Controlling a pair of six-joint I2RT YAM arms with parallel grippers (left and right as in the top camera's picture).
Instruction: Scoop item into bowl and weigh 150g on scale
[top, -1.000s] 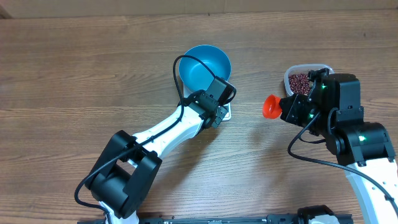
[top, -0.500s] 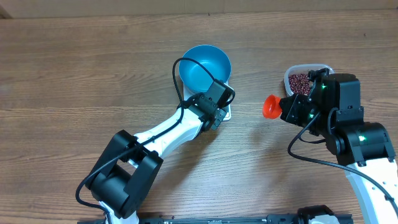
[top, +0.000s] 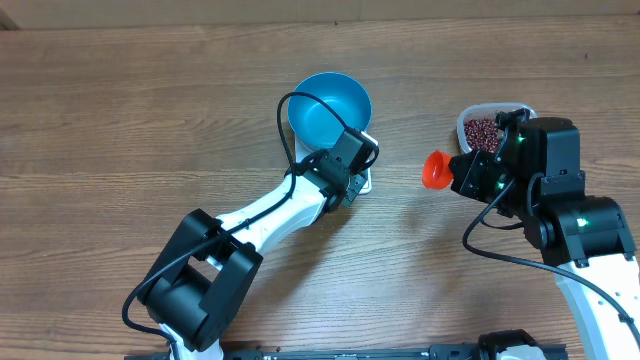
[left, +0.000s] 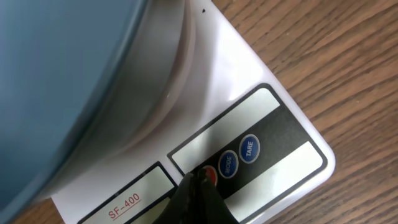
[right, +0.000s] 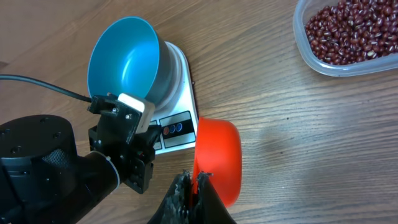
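The bowl (top: 330, 105) sits empty on the scale (left: 239, 62), and the beans (right: 348, 31) lie in the tub (right: 300, 31), well to the right. I'd press the red button (left: 210, 175) straight down, without nudging the scale. My left gripper (left: 196, 190) is clenched, its tip at that button. My right gripper (right: 191, 193) is clamped on the scoop (right: 219, 155).

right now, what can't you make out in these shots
- scale reading: left wrist view shows a pale window without digits; overhead, the left arm covers it.
- scoop contents: right wrist view shows only its outer shell.
- tub of beans: cut off by the right wrist frame's edges.
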